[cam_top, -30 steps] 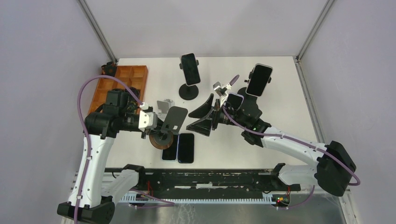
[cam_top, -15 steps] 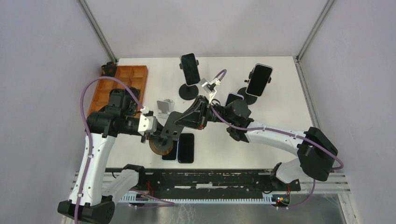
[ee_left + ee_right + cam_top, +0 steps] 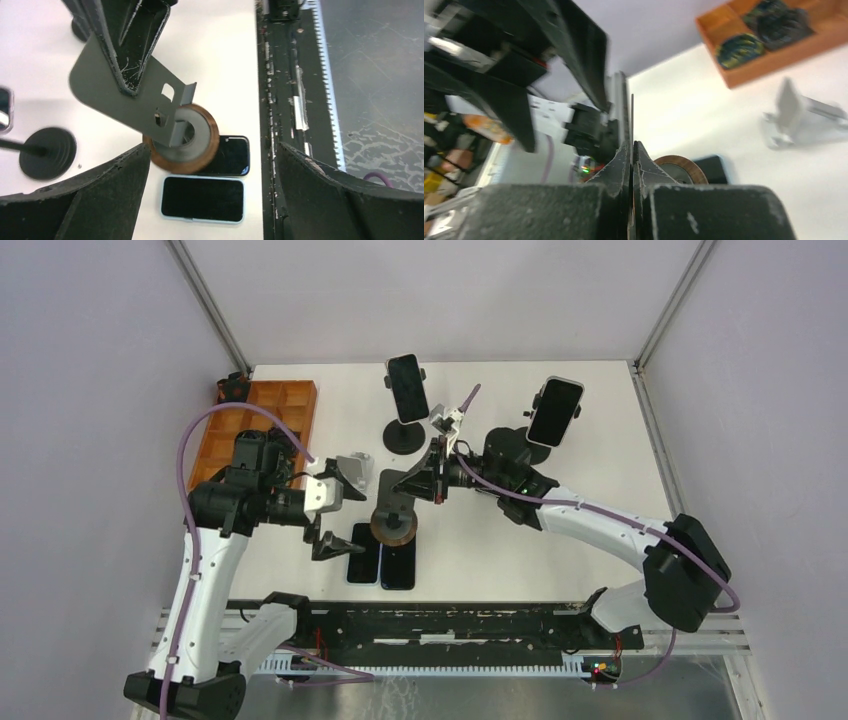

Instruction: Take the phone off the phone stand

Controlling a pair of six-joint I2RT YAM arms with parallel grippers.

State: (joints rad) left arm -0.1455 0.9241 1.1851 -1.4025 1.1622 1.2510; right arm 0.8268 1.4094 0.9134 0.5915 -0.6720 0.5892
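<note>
Nearest the arm bases, two phones lie flat side by side on the white table (image 3: 500, 540): a dark phone (image 3: 232, 156) with glossy black glass and a pale-cased phone (image 3: 202, 198) with rounded corners. Both are out of any stand.

The risk starts just above them. The right gripper (image 3: 412, 483) is pinched tight on the thin grey stand plate (image 3: 100, 92), a bent sheet of matt metal with small cut-outs. Its round wooden base (image 3: 207, 145), ringed in brown with a grey middle, overlaps the dark phone's end. Whether it rests on the glass or hangs clear cannot be told. Set down there, the heavy-looking disc could scratch or shove that phone, and the smooth plate could swivel in so narrow a grip.

The left gripper (image 3: 342, 510) stands spread wide beside the stand, holding nothing; a careless sweep could knock the base.

Further back sit a small pale stand (image 3: 352, 468) and an orange tray (image 3: 262, 425) with compartments. Farthest, a black phone (image 3: 407, 386) on a black disc foot (image 3: 403, 437) and a white-edged phone (image 3: 555, 411) are upright in stands. These tall, top-heavy posts would likely tip if a phone is pulled sideways, not upward.
</note>
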